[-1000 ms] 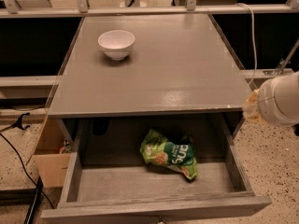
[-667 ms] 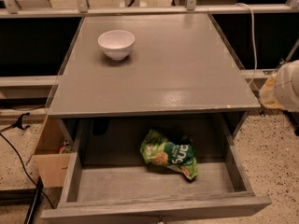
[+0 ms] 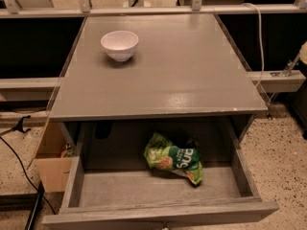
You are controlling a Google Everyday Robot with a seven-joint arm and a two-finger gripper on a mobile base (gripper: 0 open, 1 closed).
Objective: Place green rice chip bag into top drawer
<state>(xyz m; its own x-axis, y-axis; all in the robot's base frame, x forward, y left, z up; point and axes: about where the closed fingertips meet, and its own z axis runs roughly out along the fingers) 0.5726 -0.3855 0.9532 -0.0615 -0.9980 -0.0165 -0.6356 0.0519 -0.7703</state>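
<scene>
At the far left a black cable [image 3: 14, 150] trails over the speckled floor [image 3: 288, 147], and an open cardboard box [image 3: 52, 169] stands just beside the left wall of the top drawer [image 3: 158, 213]. On the grey tabletop [image 3: 182, 75], 1 white bowl [image 3: 119, 44] sits upright at the far left part, well apart from everything else. Below the near edge of the tabletop the top drawer is pulled fully out. The green rice chip bag [image 3: 173, 158] lies crumpled on the drawer's bare bottom, right of the middle and toward the back, partly in the tabletop's shadow, label side up. Farther right a white cord [image 3: 260, 42] hangs past the tabletop's right edge. Only a pale sliver of the pincer [image 3: 304, 52] shows at the right border, level with the far half of the tabletop and well away from the bag; I cannot tell whether it is open or closed.
</scene>
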